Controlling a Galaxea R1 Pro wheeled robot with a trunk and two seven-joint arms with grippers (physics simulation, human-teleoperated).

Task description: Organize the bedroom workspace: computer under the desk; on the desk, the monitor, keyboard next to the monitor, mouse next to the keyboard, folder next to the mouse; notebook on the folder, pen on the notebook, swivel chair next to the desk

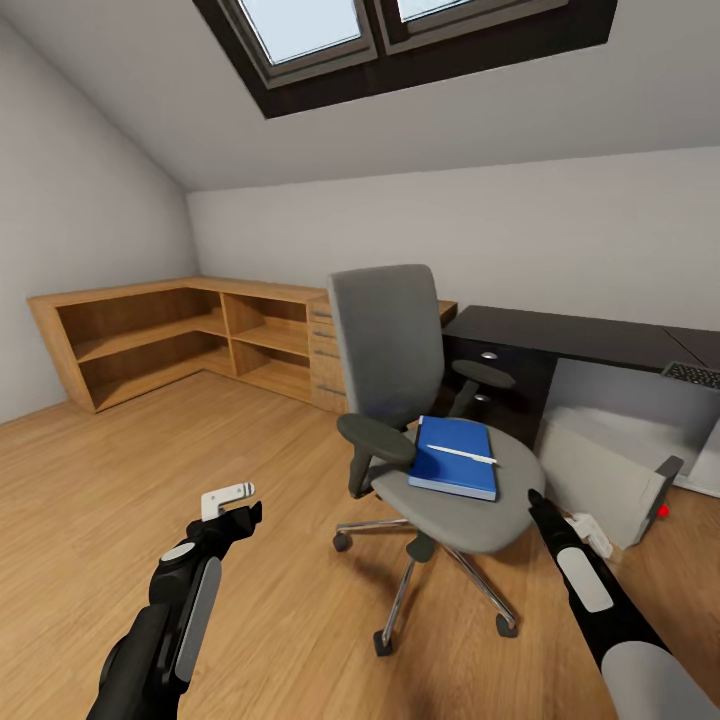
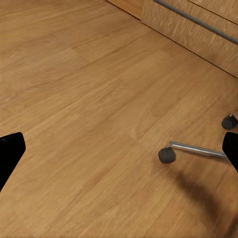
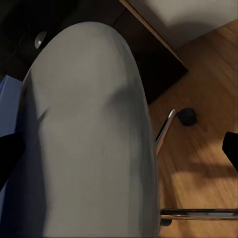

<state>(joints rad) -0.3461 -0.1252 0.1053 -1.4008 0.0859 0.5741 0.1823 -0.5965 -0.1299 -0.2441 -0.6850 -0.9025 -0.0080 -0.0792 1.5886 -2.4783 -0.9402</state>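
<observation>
The grey swivel chair point(image 1: 388, 345) stands mid-room on the wood floor, in front of the black desk point(image 1: 560, 335). On its seat lies a flat blue item point(image 1: 455, 462), folder or notebook, I cannot tell which, with the thin pale pen point(image 1: 462, 454) on top. The keyboard point(image 1: 693, 374) sits on the desk at the far right. The light-grey computer point(image 1: 605, 470) leans on the floor by the desk. My right gripper point(image 1: 537, 500) is open at the seat's right edge, and the seat point(image 3: 94, 139) lies between its fingers. My left gripper point(image 1: 240, 512) hangs open over bare floor left of the chair.
A light wooden shelf unit point(image 1: 150, 335) and drawers point(image 1: 325, 355) run along the back left wall. The chair's chrome legs and casters point(image 2: 167, 154) spread over the floor near both grippers. Sloped ceiling with a skylight above.
</observation>
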